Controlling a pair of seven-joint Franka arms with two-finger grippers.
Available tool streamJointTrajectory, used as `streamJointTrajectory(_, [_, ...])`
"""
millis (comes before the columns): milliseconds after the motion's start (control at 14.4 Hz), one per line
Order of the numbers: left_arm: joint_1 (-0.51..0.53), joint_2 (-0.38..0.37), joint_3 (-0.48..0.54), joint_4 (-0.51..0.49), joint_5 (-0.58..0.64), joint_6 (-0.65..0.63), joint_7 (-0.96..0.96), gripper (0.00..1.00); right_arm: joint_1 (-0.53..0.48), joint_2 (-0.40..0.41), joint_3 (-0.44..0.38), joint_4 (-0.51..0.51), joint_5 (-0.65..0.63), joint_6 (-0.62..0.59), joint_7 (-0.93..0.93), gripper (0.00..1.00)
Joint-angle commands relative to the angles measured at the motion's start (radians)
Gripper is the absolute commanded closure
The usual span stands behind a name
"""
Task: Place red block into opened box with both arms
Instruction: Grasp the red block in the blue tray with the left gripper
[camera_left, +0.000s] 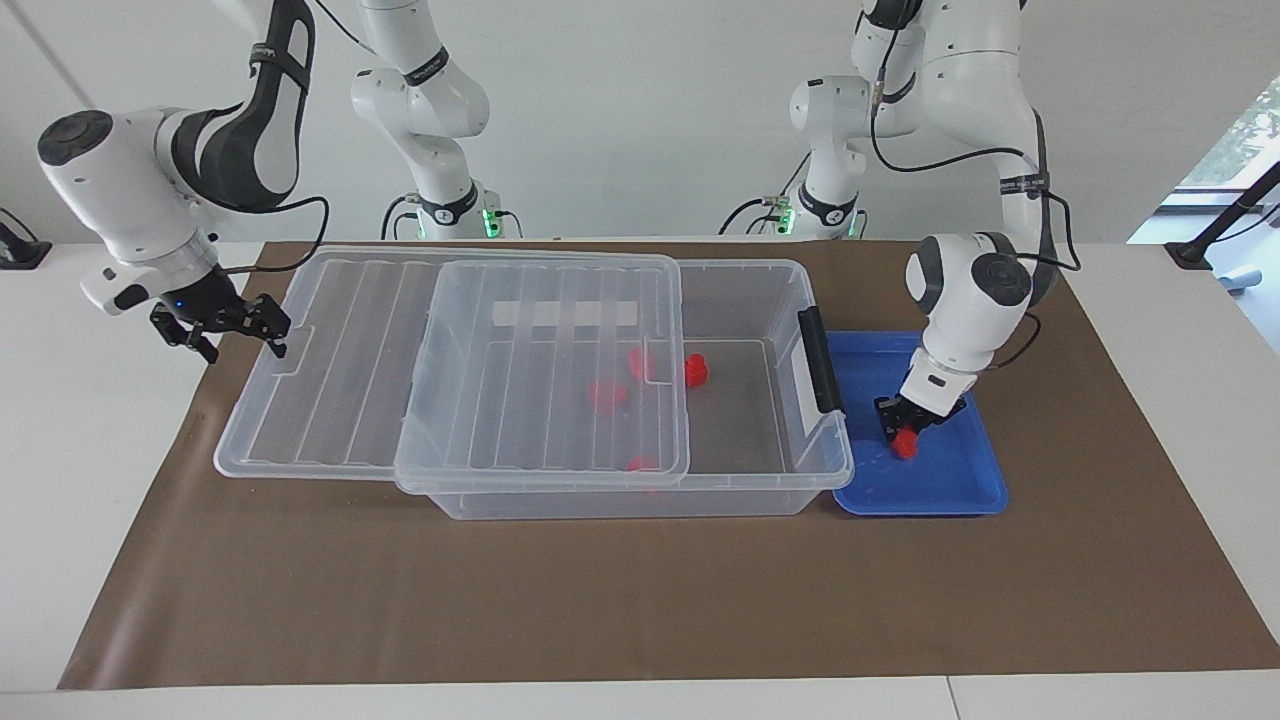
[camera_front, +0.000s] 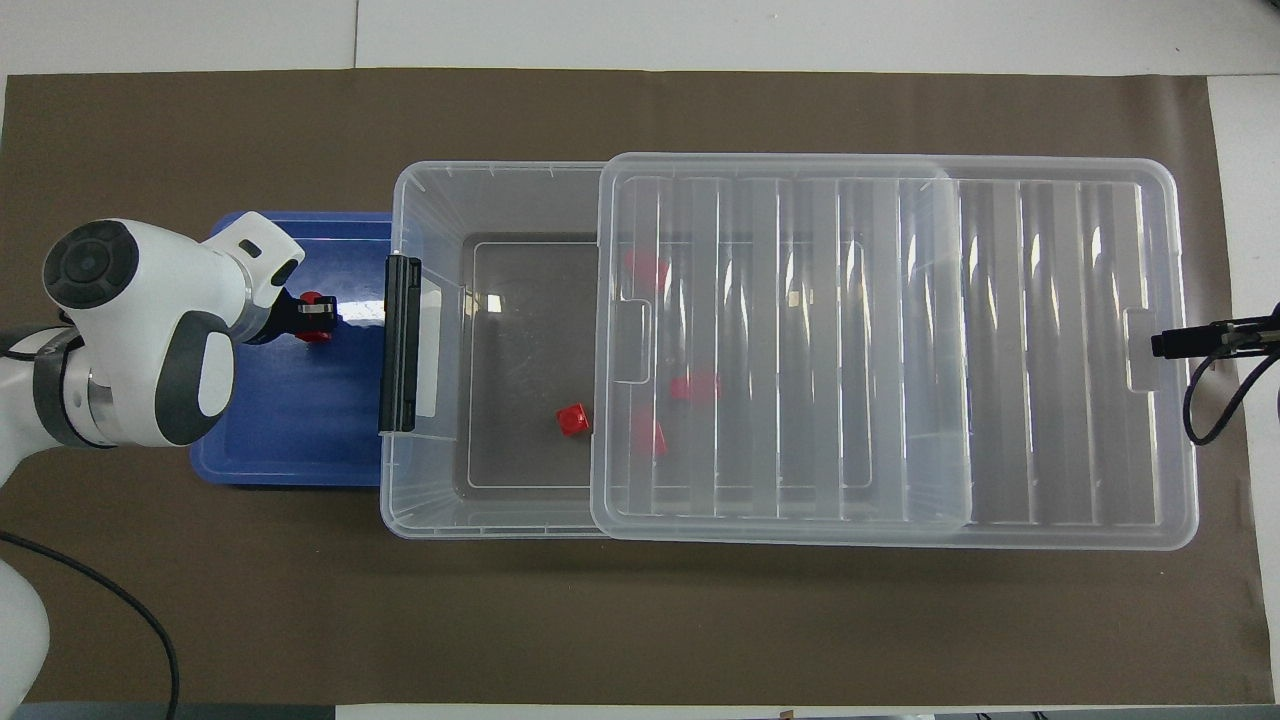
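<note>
Looking at the blue tray (camera_left: 960, 490) beside the opened box (camera_left: 800, 470), you see the left gripper (camera_left: 908, 437) clenched on the red block (camera_left: 906, 445) down in the tray. Your right gripper (camera_left: 225, 330) is at the lid (camera_left: 330, 400) edge, fingers spread.

A white tabletop (camera_left: 70, 480) carries a large brown paper mat (camera_left: 640, 600) that covers most of its middle. A shallow blue tray (camera_left: 960, 490) rests on the mat toward the left arm's end of the tabletop. Two slimmer white arms (camera_left: 425, 110) with green base lights stand at the robots' edge of the tabletop, one toward each end. A black clamp-like fitting (camera_left: 20, 250) sits at the tabletop's edge toward the right arm's end. A window (camera_left: 1240, 140) shows at the left arm's end of the room.
</note>
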Motion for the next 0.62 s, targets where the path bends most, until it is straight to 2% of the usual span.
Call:
streamJointTrajectory(0, [-0.007, -0.086, 0.008, 0.026, 0.017, -0.103, -0.022, 1.0, -0.005, 0.01, 0.008, 0.028, -0.015, -0.013, -0.022, 0.0])
streamJointTrajectory(208, [-0.009, -0.135, 0.007, 0.106, 0.017, -0.238, -0.022, 1.0, 0.015, 0.022, 0.013, 0.134, -0.014, -0.117, -0.013, 0.0])
streamJointTrajectory(416, [-0.044, -0.207, 0.005, 0.115, 0.017, -0.258, -0.029, 1.0, 0.036, 0.021, 0.014, 0.308, -0.015, -0.324, 0.001, 0.0])
streamJointTrajectory(555, [-0.087, -0.233, 0.005, 0.146, 0.017, -0.282, -0.031, 1.0, 0.038, 0.011, 0.016, 0.39, -0.015, -0.432, 0.025, 0.0])
